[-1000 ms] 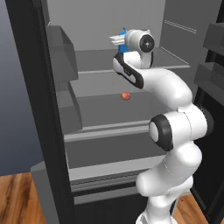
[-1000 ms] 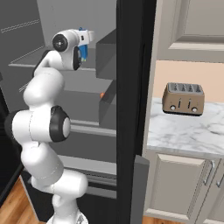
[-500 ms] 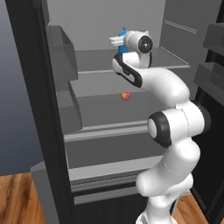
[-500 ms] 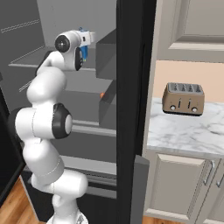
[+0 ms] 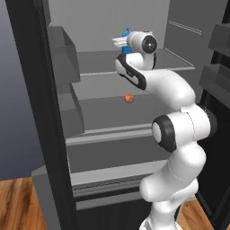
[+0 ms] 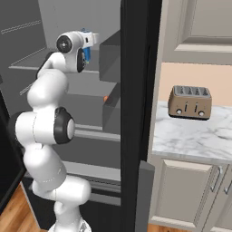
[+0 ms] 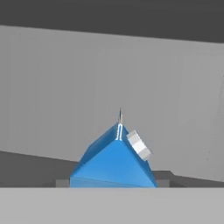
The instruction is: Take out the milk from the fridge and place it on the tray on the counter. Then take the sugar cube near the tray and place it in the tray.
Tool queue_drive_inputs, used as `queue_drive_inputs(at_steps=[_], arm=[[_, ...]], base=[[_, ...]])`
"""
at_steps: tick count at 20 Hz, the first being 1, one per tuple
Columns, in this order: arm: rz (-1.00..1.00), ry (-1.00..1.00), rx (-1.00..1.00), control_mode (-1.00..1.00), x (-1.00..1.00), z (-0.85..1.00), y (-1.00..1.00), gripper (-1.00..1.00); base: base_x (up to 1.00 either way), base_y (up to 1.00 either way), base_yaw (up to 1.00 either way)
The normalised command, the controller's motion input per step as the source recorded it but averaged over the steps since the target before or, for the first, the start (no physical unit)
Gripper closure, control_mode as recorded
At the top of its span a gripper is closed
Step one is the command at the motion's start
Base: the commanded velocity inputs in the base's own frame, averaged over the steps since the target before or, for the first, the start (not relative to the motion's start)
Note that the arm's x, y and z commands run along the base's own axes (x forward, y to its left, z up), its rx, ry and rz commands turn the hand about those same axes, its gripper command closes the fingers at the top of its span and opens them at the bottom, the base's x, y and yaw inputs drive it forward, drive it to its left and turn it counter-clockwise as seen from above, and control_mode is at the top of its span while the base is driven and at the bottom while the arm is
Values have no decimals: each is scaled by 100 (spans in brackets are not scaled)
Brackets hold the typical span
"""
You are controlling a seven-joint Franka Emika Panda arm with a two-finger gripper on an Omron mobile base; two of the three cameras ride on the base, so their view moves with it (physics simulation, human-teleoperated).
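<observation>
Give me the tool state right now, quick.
Tool: its tips sit either side of the milk on the fridge shelf, closing in; whether it grips the carton yet cannot be told.

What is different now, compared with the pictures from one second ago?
The gripper has closed in on the milk on the fridge's upper shelf; whether the grip is firm cannot be seen. The arm has hardly moved. The carton, the red-orange ball and the toaster stayed in place.

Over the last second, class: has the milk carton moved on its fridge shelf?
No. The milk stands at the same spot on the fridge's upper shelf, above the red-orange ball, as before.
</observation>
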Motion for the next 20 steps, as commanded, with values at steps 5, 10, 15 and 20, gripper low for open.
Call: queue_drive_inputs(at_steps=[5,10,15,20], arm=[[0,0,0,-100,-52,10,0,100],[0,-4,0,-100,-72,10,0,100],[0,-2,-1,-100,-100,15,0,100],[0,8,-1,-100,-100,56,0,100]], base=[[0,0,0],[0,0,0],[0,0,0],[0,0,0]])
